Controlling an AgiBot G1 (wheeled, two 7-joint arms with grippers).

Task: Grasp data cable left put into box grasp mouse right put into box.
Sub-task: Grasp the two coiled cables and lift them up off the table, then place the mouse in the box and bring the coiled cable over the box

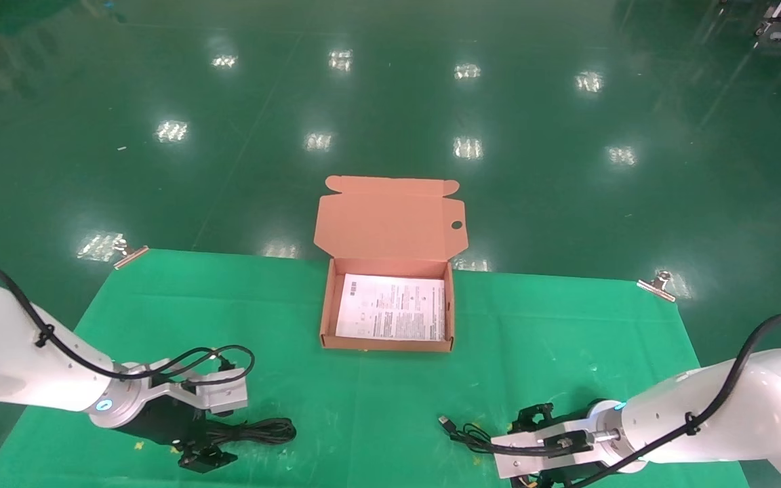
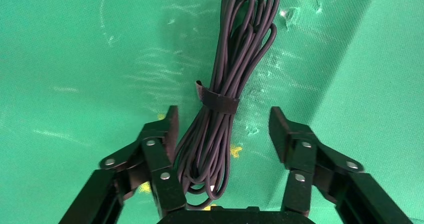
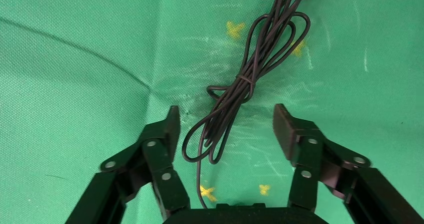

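The box (image 1: 326, 305) stands open at the table's middle, lid (image 1: 390, 220) up at the back. The data cable (image 1: 258, 430), a strapped black bundle, lies at the front left. My left gripper (image 1: 209, 440) is open, low over it; in the left wrist view the bundle (image 2: 240, 48) has its near end between the open fingers (image 2: 170, 129). My right gripper (image 1: 514, 447) is open at the front right, over the mouse's thin cord (image 3: 250, 73); its USB plug (image 1: 445, 421) points left. The mouse itself is hidden.
A printed sheet (image 1: 390, 308) lies flat in the box. A green cloth (image 1: 567, 339) covers the table, held by metal clips at the far corners (image 1: 129, 254) (image 1: 658, 285). Yellow marks (image 3: 235, 28) dot the cloth by the cord.
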